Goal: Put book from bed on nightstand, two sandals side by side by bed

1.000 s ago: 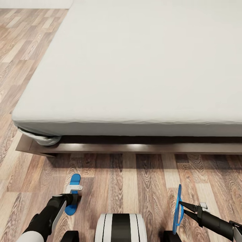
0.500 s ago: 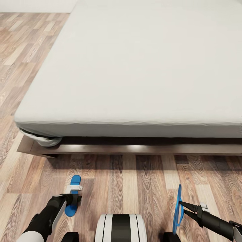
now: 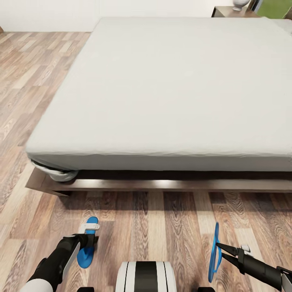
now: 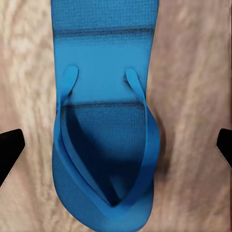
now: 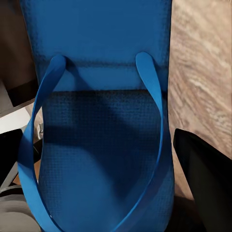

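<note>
Near the foot of the bed (image 3: 170,93), one blue sandal (image 3: 87,247) lies flat on the wood-plank floor (image 3: 162,227) beneath the left tool (image 3: 90,240), its fingers spread wide, while the right tool (image 3: 219,248) pinches the other sandal (image 3: 214,253) on edge.

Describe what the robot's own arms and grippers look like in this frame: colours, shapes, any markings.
Both arms are matte black. The left arm is thick and rounded, with a white panel along its forearm and a white shoulder end. The right arm is slimmer, tapering to thin black pointed fingers, with a small white fitting on top. No cables or markings are visible.
</note>
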Motion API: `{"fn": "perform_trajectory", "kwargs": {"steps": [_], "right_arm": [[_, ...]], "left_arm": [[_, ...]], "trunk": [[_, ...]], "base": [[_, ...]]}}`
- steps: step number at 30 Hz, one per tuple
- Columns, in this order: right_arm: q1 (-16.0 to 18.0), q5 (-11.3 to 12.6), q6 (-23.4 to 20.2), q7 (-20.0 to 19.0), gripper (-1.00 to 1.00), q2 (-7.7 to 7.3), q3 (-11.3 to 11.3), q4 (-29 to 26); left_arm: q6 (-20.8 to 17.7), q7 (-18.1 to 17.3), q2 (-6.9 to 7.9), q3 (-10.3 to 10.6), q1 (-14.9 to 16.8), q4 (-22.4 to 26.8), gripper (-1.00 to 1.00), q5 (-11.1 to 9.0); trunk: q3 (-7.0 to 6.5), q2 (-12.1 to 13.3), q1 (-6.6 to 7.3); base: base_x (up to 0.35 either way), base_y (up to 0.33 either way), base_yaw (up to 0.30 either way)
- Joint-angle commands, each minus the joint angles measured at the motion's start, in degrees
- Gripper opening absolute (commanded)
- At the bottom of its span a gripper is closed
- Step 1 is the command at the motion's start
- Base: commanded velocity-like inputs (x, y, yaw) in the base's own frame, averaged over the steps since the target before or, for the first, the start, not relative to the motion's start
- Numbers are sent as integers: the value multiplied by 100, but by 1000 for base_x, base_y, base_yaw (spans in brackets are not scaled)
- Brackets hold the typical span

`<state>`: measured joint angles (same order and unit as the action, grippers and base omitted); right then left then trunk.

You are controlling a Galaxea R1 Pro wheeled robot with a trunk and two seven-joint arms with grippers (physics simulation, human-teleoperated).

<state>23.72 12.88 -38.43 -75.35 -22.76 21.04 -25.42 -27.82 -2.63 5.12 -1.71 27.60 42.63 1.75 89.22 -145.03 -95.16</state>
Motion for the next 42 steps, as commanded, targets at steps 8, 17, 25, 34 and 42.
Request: {"fn": "perform_trajectory", "kwargs": {"steps": [8, 17, 25, 34, 42], "right_arm": [[1, 4, -51, -13, -100, 0, 5, 3], [1, 4, -51, -6, -100, 0, 5, 10], [1, -53, -21, 63, -100, 10, -3, 10], [4, -75, -27, 2131, -100, 15, -25, -549], [6, -110, 19, 3499, -100, 18, -47, -1073]], "left_arm": [[-31, -50, 1, -20, 0, 14, 100, 11], [-54, -2351, 485, -147, 0, 84, 100, -449], [-20, -4713, 1002, -1567, -61, 36, 100, -655], [1727, -5139, 992, -1797, -294, -1530, 100, -680], [1843, -5160, 972, -1809, -299, -1574, 100, -720]], "trunk": [[-42, 2, 6], [-42, 2, 6], [-42, 2, 6], [-42, 2, 6], [-42, 2, 6]], "base": [[0, 0, 0], [0, 0, 0], [0, 0, 0], [0, 0, 0], [0, 0, 0]]}}
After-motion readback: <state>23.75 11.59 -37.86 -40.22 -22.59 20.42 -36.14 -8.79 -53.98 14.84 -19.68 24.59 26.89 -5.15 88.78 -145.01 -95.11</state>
